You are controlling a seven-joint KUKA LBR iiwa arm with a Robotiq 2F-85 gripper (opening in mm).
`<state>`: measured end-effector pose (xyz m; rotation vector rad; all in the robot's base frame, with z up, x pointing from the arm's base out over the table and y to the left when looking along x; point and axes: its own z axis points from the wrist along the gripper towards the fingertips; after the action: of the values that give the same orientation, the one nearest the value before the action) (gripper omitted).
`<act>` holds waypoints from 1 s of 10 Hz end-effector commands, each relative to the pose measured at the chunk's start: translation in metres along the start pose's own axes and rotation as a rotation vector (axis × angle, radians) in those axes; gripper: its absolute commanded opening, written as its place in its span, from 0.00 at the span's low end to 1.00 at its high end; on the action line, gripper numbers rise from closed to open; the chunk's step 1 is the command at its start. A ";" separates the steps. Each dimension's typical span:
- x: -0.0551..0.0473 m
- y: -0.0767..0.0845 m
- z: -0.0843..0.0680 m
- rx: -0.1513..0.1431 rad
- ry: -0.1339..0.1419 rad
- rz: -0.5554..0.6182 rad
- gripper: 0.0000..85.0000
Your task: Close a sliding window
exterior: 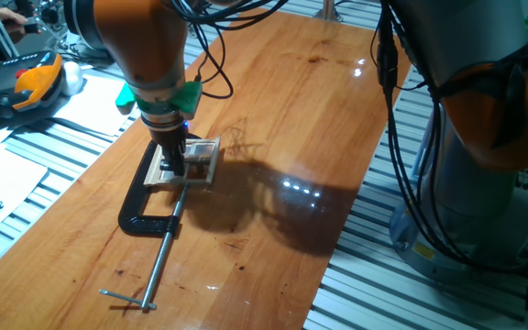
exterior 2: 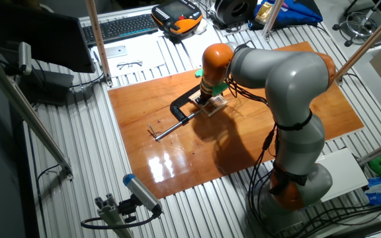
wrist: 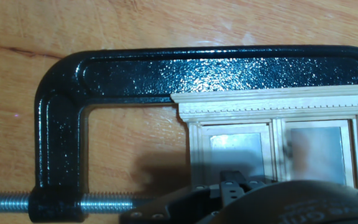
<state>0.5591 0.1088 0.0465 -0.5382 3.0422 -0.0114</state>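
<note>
The sliding window (exterior: 197,161) is a small pale wood frame with two clear panes, lying flat on the wooden table and held in the black C-clamp (exterior: 145,213). My gripper (exterior: 174,163) points straight down with its dark fingers together, its tips on the window's left part. In the hand view the window frame (wrist: 278,101) fills the right half, with the fingertips (wrist: 235,182) low over the left pane (wrist: 238,146). The lower part of the window is hidden behind the hand. The other fixed view shows the gripper (exterior 2: 208,100) on the window (exterior 2: 217,104).
The clamp's long steel screw (exterior: 161,258) runs towards the table's near edge and ends in a crossbar (exterior: 128,299). An orange and black device (exterior: 26,84) and papers (exterior: 90,101) lie off the table's left side. The robot base (exterior: 484,137) stands at the right.
</note>
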 end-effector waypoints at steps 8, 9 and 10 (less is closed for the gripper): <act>0.001 -0.001 -0.001 0.007 0.009 -0.001 0.00; 0.001 -0.001 -0.001 0.007 0.012 -0.001 0.00; 0.001 -0.001 -0.001 0.010 0.017 -0.002 0.00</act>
<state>0.5580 0.1073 0.0480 -0.5437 3.0580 -0.0329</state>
